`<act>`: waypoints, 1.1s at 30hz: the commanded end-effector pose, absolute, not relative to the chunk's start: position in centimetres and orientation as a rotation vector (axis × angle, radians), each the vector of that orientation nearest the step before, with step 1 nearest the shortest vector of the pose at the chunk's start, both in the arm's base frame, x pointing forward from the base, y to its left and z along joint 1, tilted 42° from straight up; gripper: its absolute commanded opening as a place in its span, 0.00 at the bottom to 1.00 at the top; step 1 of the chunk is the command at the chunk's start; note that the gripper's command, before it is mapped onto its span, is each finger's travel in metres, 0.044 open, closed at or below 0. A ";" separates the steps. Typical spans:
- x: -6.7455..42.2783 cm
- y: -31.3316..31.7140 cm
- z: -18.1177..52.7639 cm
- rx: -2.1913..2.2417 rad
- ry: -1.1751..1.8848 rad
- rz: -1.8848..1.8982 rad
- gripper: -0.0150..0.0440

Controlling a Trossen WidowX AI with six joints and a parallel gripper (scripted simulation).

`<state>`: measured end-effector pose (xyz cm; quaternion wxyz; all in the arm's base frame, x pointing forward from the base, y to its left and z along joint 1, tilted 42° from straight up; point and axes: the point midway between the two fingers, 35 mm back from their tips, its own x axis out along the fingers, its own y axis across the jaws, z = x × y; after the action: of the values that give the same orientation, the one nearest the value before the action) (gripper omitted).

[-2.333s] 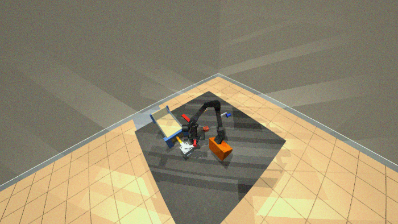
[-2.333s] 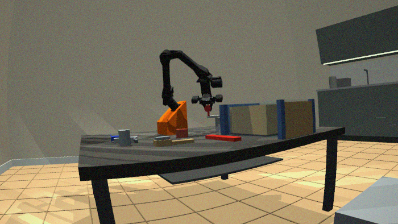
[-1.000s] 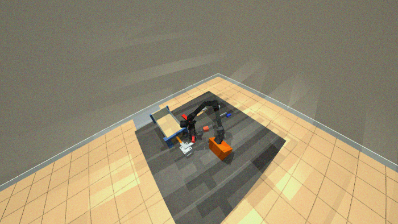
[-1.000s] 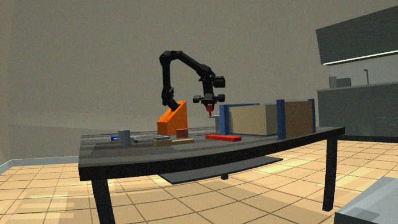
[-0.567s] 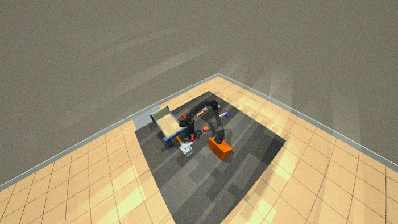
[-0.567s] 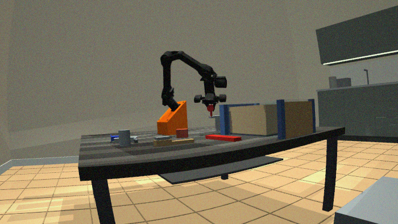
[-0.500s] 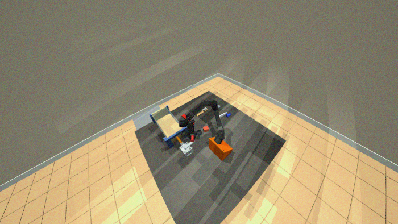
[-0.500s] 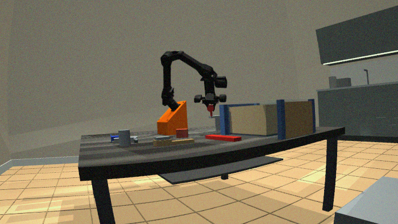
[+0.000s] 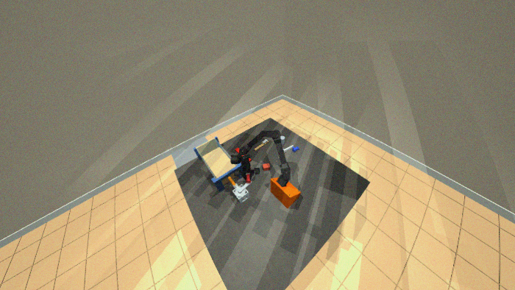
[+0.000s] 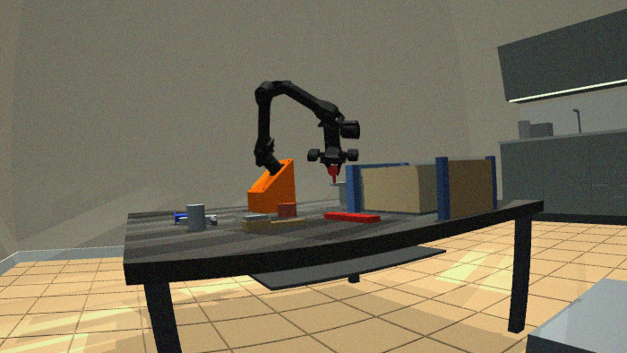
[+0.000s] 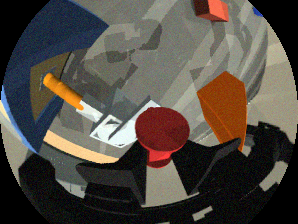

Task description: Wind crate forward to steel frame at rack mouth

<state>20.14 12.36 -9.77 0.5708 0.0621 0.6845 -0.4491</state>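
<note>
My gripper [image 9: 248,175] [image 10: 332,167] [image 11: 155,134] is shut on the red knob [image 11: 162,128] of the winch handle, beside the winch. The handle's pale crank arm [image 10: 335,185] runs from below the knob to the winch top. The pale winch [image 9: 240,193] [image 11: 111,127] stands before the cubby mouth. An orange bar-like link [image 9: 232,180] [image 11: 62,91] runs from the winch towards the mouth. The cubby has tan-looking panels [image 9: 221,162] [image 10: 390,188] and a blue frame [image 10: 354,190] [image 11: 55,30]. The crate's outline and front cannot be told apart; the key's seat is hidden.
A red block [image 9: 265,166] [image 10: 287,210] [image 11: 212,10] lies near the arm's orange base [image 9: 285,193] [image 10: 272,199] [image 11: 225,107]. A red bar [image 10: 351,218] lies beside the cubby. A grey cylinder [image 10: 195,217], a blue-ended tool [image 9: 296,149] and a tan-handled tool [image 9: 261,145] are farther off.
</note>
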 end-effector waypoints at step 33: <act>25.1 14.6 -11.4 0.188 1.551 -1.009 0.25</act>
<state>23.90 13.71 -10.68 0.5881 0.0699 0.6711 -0.4459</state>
